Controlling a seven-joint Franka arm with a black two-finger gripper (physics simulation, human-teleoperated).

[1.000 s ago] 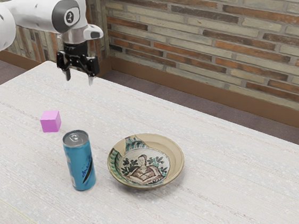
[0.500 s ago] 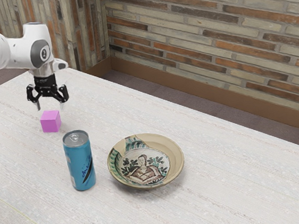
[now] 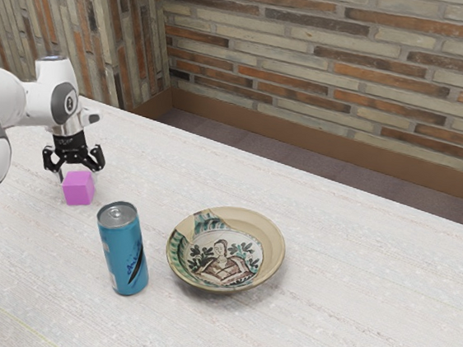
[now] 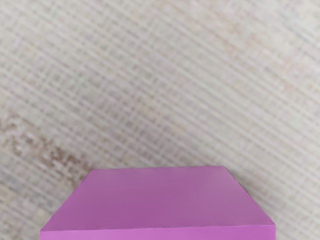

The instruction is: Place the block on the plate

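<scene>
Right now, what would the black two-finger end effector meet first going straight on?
Likely the magenta cube below the end effector; depth is unclear, so it might straddle that and meet the white table.

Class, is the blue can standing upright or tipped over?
Upright: the blue can stands on the table, its silver top facing up.

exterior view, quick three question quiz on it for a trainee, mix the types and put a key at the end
1. True or false: the pink block is on the plate.
2. Fill in the blank: the upright can is ____ in colour.
3. Which thing is the gripper down at?

Key: 1. False, it is on the table. 2. Blue. 3. The pink block.
</scene>
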